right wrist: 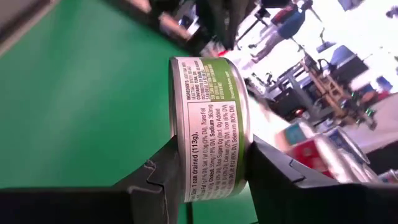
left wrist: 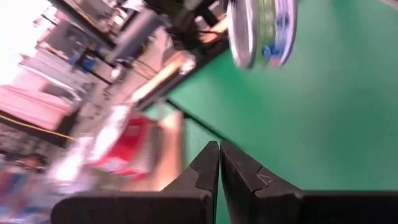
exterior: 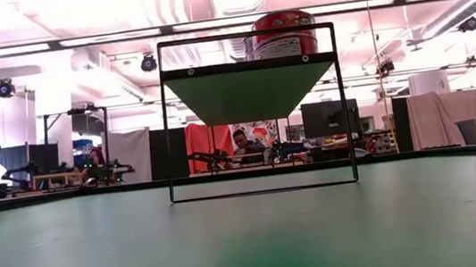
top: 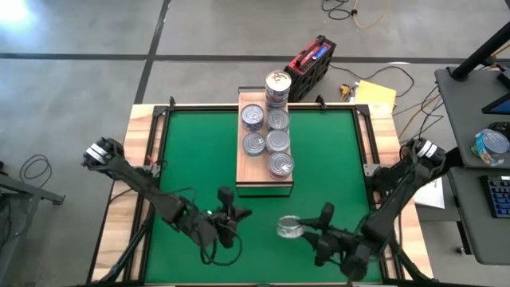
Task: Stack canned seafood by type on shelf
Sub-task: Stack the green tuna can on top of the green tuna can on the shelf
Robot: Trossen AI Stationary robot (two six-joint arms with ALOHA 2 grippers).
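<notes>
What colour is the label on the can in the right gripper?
Green and white on the can, clearest in the right wrist view.

The tins (top: 270, 142) have shiny metal lids (one, in the right claw (right wrist: 211, 171), wears a glossy paper label). The shelf (top: 245, 171) is pale, smooth wood. The mat (top: 191, 151) is matt green; the claw looks matt black plastic.
</notes>
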